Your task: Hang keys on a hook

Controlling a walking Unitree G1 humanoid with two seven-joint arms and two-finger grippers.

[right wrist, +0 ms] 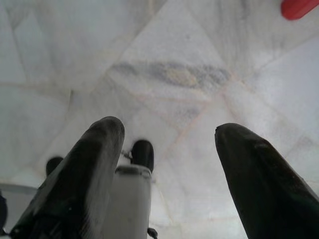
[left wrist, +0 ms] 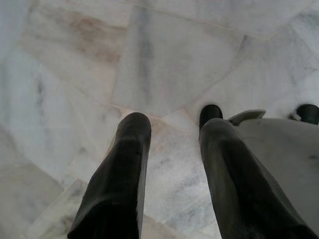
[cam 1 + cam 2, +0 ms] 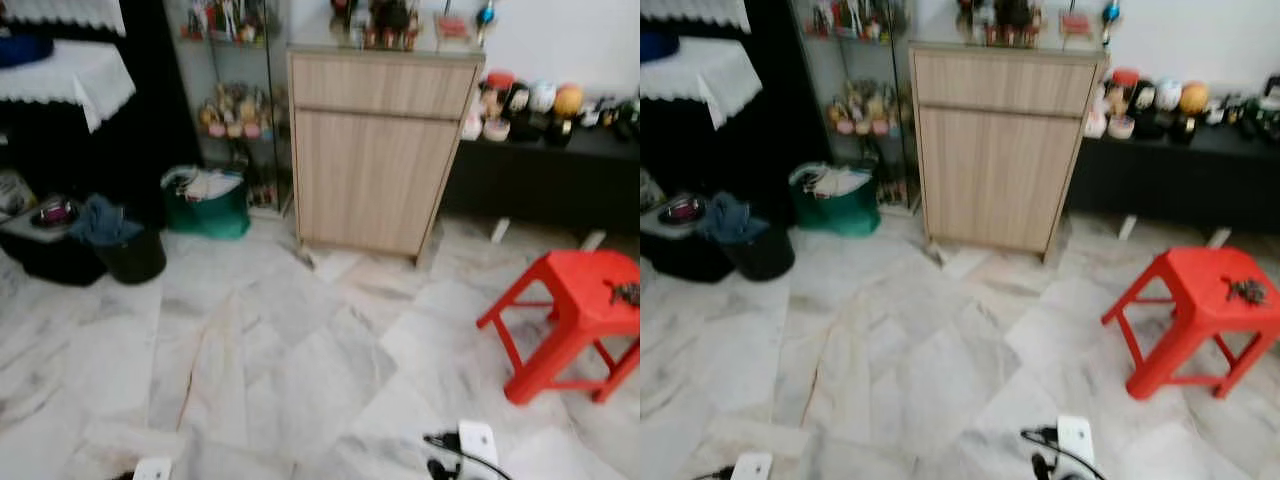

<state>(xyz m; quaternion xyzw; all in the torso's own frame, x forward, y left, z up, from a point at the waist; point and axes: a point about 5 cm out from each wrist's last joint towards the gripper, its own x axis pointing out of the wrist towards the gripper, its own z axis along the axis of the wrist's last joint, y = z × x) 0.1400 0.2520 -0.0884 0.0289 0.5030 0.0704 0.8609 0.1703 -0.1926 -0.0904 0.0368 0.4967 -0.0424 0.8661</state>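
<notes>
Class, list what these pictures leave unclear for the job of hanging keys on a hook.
- Dark object on the red stool: too small and blurred in the eye views to confirm as keys.
- Items on the wooden cabinet: cut off by the upper edge.
- Shelf ornaments: blurred.

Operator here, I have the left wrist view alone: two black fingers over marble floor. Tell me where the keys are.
Observer: A dark bunch that looks like the keys lies on the red stool, to the robot's right.
Operator: Give me the right gripper's state.
Observer: The right gripper hangs open over the marble floor, holding nothing.
Operator: Name what stands straight ahead.
Observer: A wooden cabinet stands against the wall; I can make out no hook from here.
</notes>
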